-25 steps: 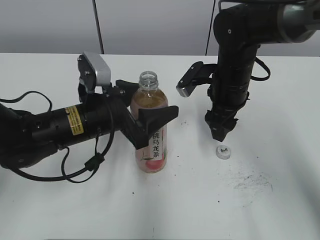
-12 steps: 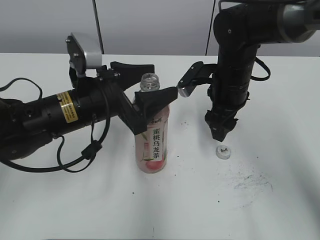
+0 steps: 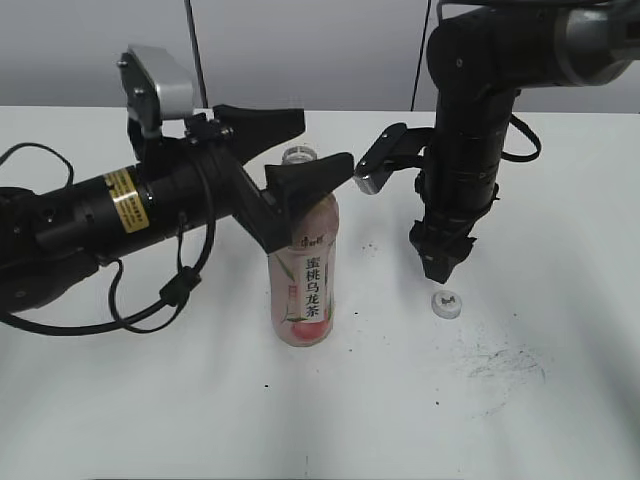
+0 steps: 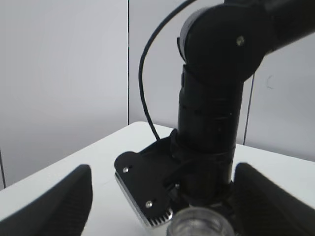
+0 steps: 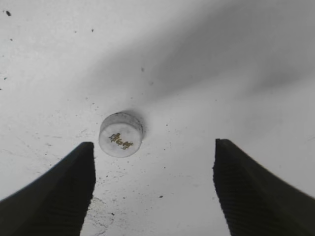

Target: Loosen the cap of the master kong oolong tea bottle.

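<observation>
In the exterior view the master kong oolong tea bottle [image 3: 303,268] stands upright at the centre of the white table [image 3: 560,400], its mouth uncapped and its label facing the camera. The cap [image 3: 446,301] lies flat on the table to the right of the bottle and well apart from it, with bare tabletop all round it. My left gripper [image 3: 300,155] comes in from the left of the frame with its two black fingers spread wide, one behind the bottle's neck near the upper centre and one in front at its shoulder; whether the front one touches the bottle I cannot tell. In the left wrist view the fingers [image 4: 59,206] sit at the lower corners and the open mouth shows at the bottom edge between them, with my right arm's dark column rising just beyond. My right gripper [image 3: 439,262] points straight down right of centre, its tips just above the cap. In the right wrist view the jaws stand parted at the lower corners, gripping nothing, and the cap [image 5: 120,134] rests nearer the lower-left finger [image 5: 54,196], with open table toward the right.
</observation>
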You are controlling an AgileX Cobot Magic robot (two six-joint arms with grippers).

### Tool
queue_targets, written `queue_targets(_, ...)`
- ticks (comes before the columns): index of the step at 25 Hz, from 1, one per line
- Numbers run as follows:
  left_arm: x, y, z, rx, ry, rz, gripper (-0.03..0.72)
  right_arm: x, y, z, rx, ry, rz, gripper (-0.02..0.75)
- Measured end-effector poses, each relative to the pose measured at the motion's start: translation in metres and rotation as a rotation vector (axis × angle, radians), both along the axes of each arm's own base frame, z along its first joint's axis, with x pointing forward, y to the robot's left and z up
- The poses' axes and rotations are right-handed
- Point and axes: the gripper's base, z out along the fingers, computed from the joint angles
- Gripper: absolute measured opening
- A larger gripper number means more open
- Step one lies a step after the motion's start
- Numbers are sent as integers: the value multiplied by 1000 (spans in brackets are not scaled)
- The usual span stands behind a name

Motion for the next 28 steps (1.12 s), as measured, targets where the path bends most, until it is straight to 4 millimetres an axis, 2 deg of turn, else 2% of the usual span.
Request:
queue_targets(8, -4, 3, 26, -40, -66, 11, 523, 0, 0, 0, 0, 0, 0, 558)
queue_targets(14, -12, 7, 58, -76, -151, 17, 523, -2, -1, 0, -12, 20, -1, 557)
queue_targets(23, -25, 24, 100, 32, -191, 148, 523, -8, -5, 0, -59, 85, -120, 557)
queue_targets(28, -30, 36, 112, 135, -158, 249, 523, -9, -7, 1, -75, 85, -140, 557)
